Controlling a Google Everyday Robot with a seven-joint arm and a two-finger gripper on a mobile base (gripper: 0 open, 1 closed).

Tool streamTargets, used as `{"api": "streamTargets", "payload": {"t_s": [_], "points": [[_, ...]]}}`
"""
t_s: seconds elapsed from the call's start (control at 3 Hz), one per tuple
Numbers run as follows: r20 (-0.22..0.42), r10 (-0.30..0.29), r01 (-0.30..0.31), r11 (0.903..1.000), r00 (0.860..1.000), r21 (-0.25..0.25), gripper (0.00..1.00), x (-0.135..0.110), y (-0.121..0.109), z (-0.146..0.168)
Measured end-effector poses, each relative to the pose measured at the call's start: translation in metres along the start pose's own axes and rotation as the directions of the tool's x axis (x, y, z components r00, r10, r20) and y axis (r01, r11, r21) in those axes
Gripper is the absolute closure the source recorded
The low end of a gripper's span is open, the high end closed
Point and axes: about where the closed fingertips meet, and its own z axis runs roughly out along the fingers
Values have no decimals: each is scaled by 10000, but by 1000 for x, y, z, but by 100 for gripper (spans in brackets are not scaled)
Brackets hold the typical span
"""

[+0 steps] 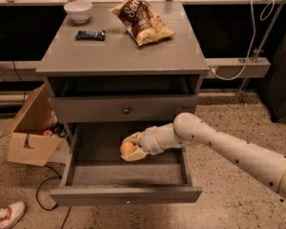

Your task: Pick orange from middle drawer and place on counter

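Note:
The middle drawer [126,194] is pulled open below the cabinet's closed upper drawer front [126,109]. My gripper [130,147] is over the drawer's middle, shut on the orange [126,148], which shows between the pale fingers [133,154] and is held above the drawer floor. My white arm reaches in from the lower right. The counter [124,51] is the grey top slab above.
On the counter stand a white bowl [78,10], a dark candy bar [90,35] and a chip bag [142,20]. An open cardboard box [31,128] sits on the floor at the left. A shoe [5,214] lies at the bottom left. A cable runs at the right.

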Motion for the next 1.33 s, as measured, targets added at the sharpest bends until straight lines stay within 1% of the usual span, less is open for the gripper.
{"api": "streamTargets", "payload": {"t_s": [0.33, 0.67, 1.0, 1.33], "points": [[1, 0, 0, 10000, 10000, -1, 100, 0, 0, 0], [425, 55, -45, 9997, 9991, -251, 100, -14, -7, -17], [707, -81, 109, 9992, 9975, -387, 100, -66, -41, -84], [375, -386, 392, 9991, 9985, -147, 100, -114, -67, -135]]}}
